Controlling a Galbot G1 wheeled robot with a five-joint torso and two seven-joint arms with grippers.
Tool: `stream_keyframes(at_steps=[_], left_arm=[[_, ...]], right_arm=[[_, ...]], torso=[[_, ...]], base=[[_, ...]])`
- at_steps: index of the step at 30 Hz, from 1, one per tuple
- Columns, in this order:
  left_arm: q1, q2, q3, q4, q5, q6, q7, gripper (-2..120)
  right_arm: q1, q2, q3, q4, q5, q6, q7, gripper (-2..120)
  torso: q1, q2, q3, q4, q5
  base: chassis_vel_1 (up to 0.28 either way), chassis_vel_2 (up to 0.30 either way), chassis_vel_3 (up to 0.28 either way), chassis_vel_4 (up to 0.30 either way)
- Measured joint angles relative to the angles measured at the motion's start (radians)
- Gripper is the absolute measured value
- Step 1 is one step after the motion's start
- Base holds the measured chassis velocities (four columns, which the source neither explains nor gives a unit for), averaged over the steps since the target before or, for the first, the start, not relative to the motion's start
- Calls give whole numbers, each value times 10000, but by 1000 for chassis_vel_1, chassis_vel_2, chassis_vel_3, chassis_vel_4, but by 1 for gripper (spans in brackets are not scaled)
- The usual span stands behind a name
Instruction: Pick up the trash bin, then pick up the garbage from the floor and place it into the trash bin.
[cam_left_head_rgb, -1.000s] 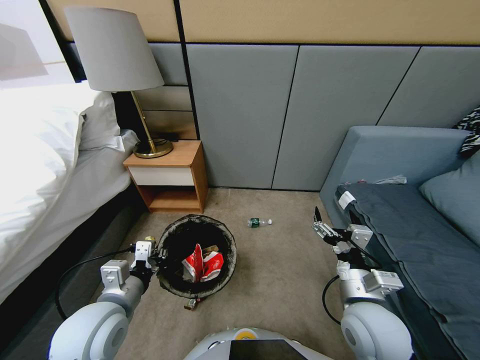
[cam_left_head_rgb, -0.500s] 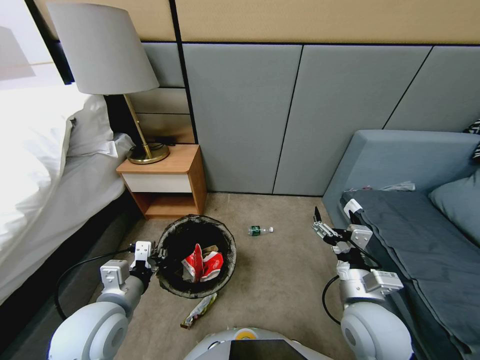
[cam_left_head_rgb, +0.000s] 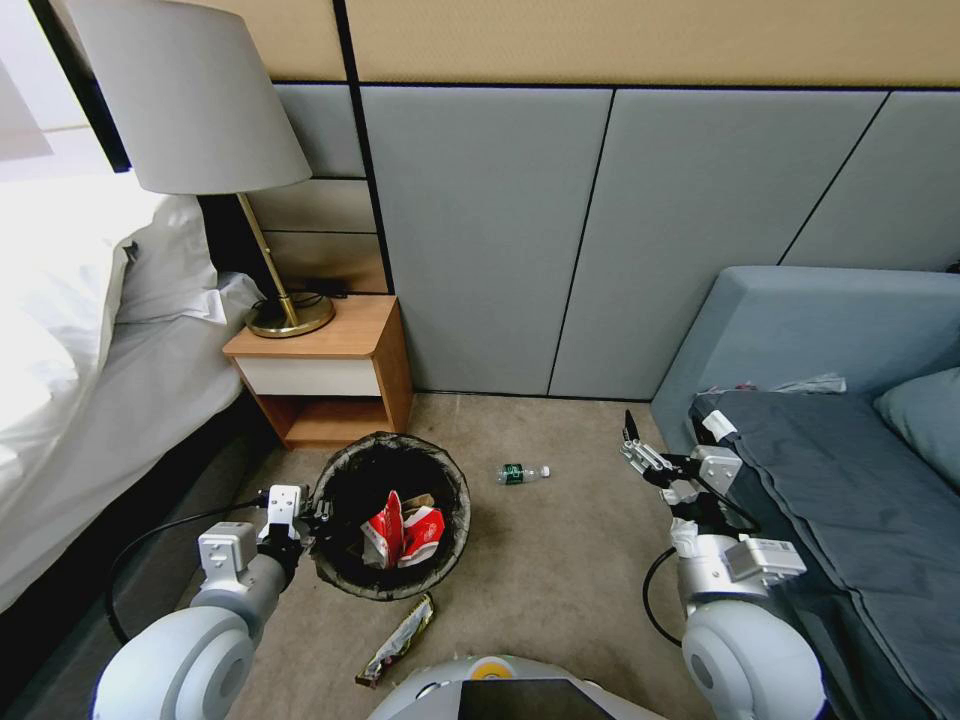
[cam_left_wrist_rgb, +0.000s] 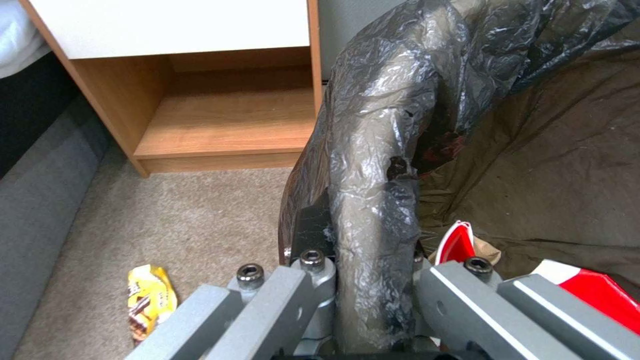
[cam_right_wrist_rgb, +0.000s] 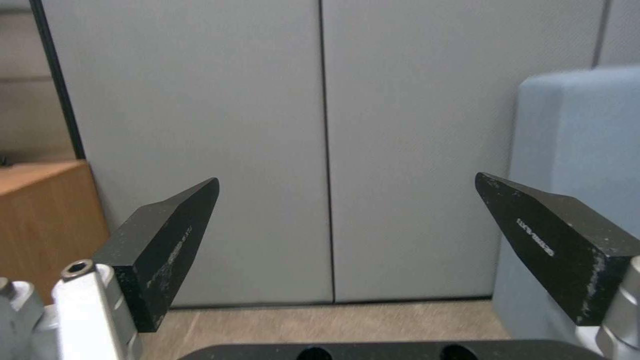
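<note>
A: Where's the bin (cam_left_head_rgb: 390, 515)?
B: Held up off the carpet in front of the robot, near the nightstand (cam_left_head_rgb: 330, 375). The left gripper (cam_left_head_rgb: 305, 512) has its fingers clamped on the rim, over the dark liner. Red-and-white cartons (cam_left_head_rgb: 403, 530) already lie inside.

A: So which step is this?
B: My read: the bin is in hand and collecting is under way. A small bottle (cam_left_head_rgb: 521, 473) lies on the floor between the bin and the sofa (cam_left_head_rgb: 800, 330). A yellow wrapper (cam_left_head_rgb: 397, 640) lies just beside the bin, on the robot's side.

A: And the right gripper (cam_left_head_rgb: 632, 452)?
B: Raised beside the sofa, fingers wide apart, holding nothing.

A: What does the next move call for?
B: Probably lowering that open gripper to the bottle, which is small and round and may roll, so the fingers should close across its body.

A: Do the wrist views add anything?
B: The left wrist shows the rim (cam_left_wrist_rgb: 373, 200) pinched between the fingers, and a yellow wrapper (cam_left_wrist_rgb: 151, 302) on the carpet near the nightstand (cam_left_wrist_rgb: 200, 90). The right wrist shows both fingertips (cam_right_wrist_rgb: 170, 245) spread, with wall panels behind; the bottle is outside its frame.
</note>
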Motion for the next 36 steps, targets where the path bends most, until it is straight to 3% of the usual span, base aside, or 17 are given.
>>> stream_keyframes(at_steps=[10,18,22,26,36], left_arm=[[347,26,-140,0,-50,-110,-31,2],[525,5,-193,0,-78,-204,-29,2],[594,-1,-192,0,-77,-208,-26,2],[627,-19,-174,0,-68,-208,-25,2],[661,27,-162,0,-171,-207,-66,2]], right_arm=[[1030,-642,-214,-1309,819,-87,-523,100],[1837,-1917,-521,-2459,1816,-211,-1458,100],[2656,-2925,-933,-3943,2287,-380,-2596,100],[3561,-3327,-1578,-5398,2397,-441,-3466,100],[5802,-3625,-2920,-8371,2457,-909,-5328,100]], torso=[[0,0,0,0,1],[1,0,0,0,-1],[0,0,0,0,1],[1,0,1,-3,1],[1,0,1,-2,-1]], base=[[0,0,0,0],[0,0,0,0],[0,0,0,0],[0,0,0,0],[0,0,0,0]])
